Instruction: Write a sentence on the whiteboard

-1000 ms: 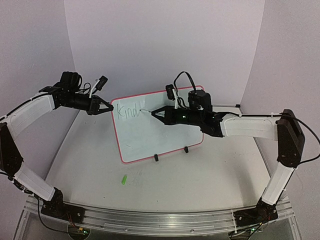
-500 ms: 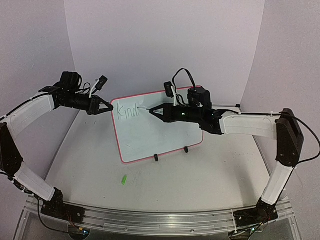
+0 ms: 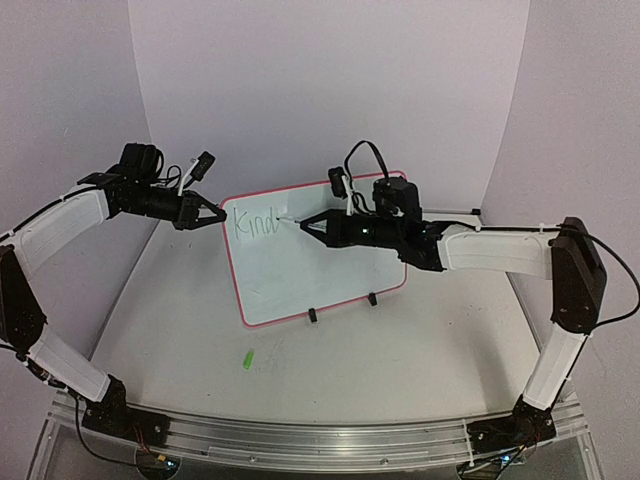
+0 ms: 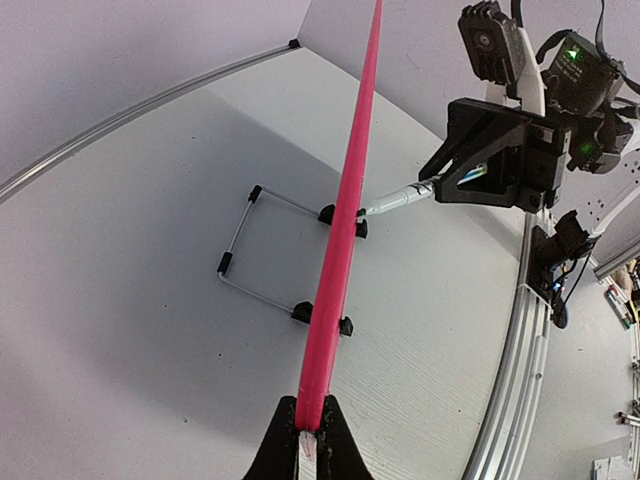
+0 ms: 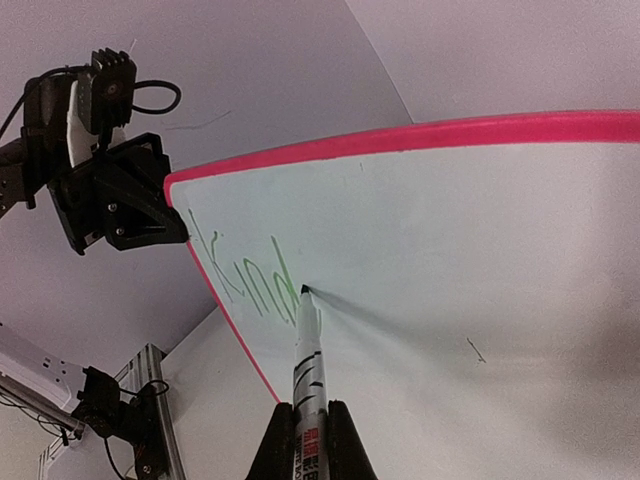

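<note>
On the whiteboard (image 3: pixel 320 275), we read the sentence (image 3: pixel 252 224) as roughly "Kind". Right gripper (image 3: pixel 308 227) pinches marker (image 5: pixel 307 355), left gripper (image 3: pixel 213 214) pinches rim (image 4: pixel 345 200). Next letter needs steady tip contact.

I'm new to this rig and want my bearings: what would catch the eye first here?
The whiteboard, pink-rimmed and propped upright at mid-table, dominates. The right gripper holds a marker with its tip at the end of green writing reading about "Kind", near the board's upper left corner, while the left gripper pinches the board's left edge.
</note>
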### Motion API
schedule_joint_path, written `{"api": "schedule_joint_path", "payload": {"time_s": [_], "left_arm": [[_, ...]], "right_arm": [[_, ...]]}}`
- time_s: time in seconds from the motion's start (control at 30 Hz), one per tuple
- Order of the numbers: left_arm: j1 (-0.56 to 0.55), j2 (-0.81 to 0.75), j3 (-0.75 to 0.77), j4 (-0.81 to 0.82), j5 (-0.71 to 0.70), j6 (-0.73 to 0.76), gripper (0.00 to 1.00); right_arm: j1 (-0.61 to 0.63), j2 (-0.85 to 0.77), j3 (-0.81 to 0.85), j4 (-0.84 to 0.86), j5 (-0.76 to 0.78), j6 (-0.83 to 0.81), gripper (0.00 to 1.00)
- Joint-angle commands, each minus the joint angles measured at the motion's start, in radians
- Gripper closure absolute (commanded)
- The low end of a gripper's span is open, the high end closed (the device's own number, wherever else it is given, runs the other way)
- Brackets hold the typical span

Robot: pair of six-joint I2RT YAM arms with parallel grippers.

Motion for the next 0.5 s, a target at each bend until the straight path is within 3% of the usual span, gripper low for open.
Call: {"api": "schedule_joint_path", "payload": {"time_s": [0.0, 0.47], "left_arm": [[0.001, -0.044, 0.008, 0.038, 0.035, 0.006, 1.00], [0.001, -0.042, 0.008, 0.037, 0.035, 0.006, 1.00]], "right_arm": [[-0.004, 0.005, -0.033, 0.009, 0.029, 0.014, 1.00], [-0.004, 0.002, -0.026, 0.038, 0.022, 0.021, 1.00]]}}
